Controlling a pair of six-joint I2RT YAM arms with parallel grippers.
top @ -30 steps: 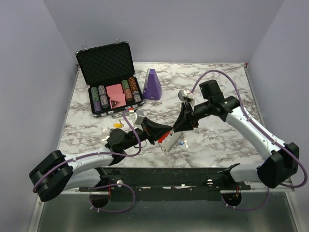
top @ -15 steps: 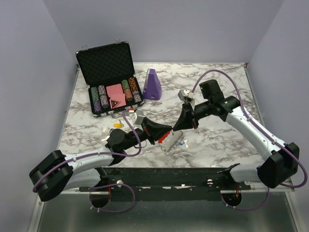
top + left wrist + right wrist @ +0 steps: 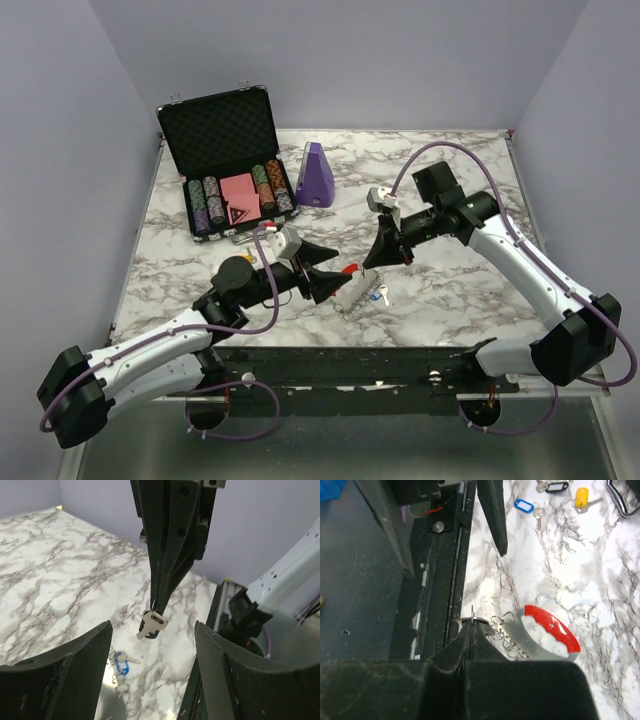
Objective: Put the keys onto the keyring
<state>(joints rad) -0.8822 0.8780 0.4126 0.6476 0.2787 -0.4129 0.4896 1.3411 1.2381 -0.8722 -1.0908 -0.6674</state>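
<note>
Arms meet over the middle of the marble table (image 3: 455,185): the left one lies low and stretched out from the near-left corner, forearm almost level, and the left gripper (image 3: 336,280) points rightward with its jaws spread wide and holding nothing. Just past its fingertips the keyring (image 3: 552,629) lies flat on the marble, red arc uppermost and chain trailing toward the near edge, with a blue-tagged key (image 3: 378,293) just beside it. Right of that, the right arm arches up from the near-right corner, elbow high, wrist bent slightly down; the right gripper (image 3: 372,262) is pinched tight on a small silvery key (image 3: 152,625) hanging above the table
</note>
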